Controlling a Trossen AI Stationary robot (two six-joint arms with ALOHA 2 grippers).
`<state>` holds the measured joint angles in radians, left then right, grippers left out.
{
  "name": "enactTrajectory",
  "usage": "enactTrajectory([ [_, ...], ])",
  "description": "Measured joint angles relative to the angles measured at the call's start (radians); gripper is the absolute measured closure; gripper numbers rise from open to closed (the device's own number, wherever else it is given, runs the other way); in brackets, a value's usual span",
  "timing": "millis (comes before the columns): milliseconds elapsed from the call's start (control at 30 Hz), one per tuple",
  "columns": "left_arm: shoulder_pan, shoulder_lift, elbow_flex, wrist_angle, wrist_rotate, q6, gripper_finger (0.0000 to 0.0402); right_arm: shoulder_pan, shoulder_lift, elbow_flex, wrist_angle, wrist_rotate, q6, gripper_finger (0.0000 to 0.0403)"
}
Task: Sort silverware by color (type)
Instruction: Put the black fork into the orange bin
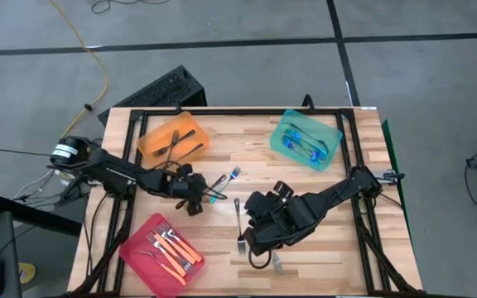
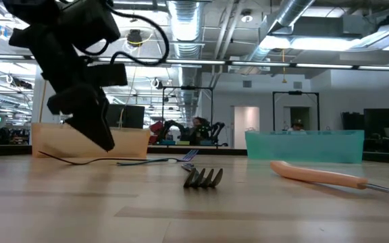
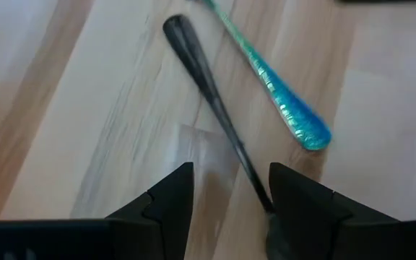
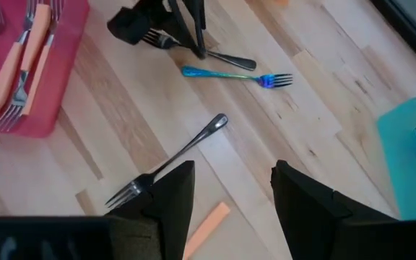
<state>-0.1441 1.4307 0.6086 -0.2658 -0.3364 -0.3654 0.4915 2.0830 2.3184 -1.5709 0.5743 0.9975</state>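
Observation:
My left gripper (image 3: 230, 180) (image 1: 195, 199) is open and points down at the table. A dark metal fork (image 3: 208, 94) (image 4: 226, 58) lies flat there, its handle passing between the fingers. A blue-handled fork (image 3: 287, 108) (image 1: 226, 178) lies flat just beside it. My right gripper (image 4: 230, 180) (image 1: 259, 240) is open and hovers over the middle of the table. It is above a second dark fork (image 4: 172, 162) (image 1: 239, 222) and a lone orange-handled fork (image 4: 208, 224) (image 2: 316, 175), both flat on the wood. My left gripper stands over the dark fork's handle from above, with one finger on each side. The handle (image 3: 255, 184) runs close along one finger (image 3: 295, 209). Whether it touches that finger, I cannot tell. The fork lies flat on the table.
An orange tray (image 1: 151, 142) at the far left holds dark forks. A teal tray (image 1: 331, 151) at the far right holds blue forks. A pink tray (image 1: 139, 240) at the near left holds orange-handled forks. Bare wood lies between the trays.

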Motion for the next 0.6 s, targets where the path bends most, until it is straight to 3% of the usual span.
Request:
enactTrajectory([
  [600, -0.026, 0.165, 0.004, 0.115, 0.02, -0.078, 0.0235, 0.006, 0.0, 0.0, 0.0, 0.004, 0.023, 0.0198],
])
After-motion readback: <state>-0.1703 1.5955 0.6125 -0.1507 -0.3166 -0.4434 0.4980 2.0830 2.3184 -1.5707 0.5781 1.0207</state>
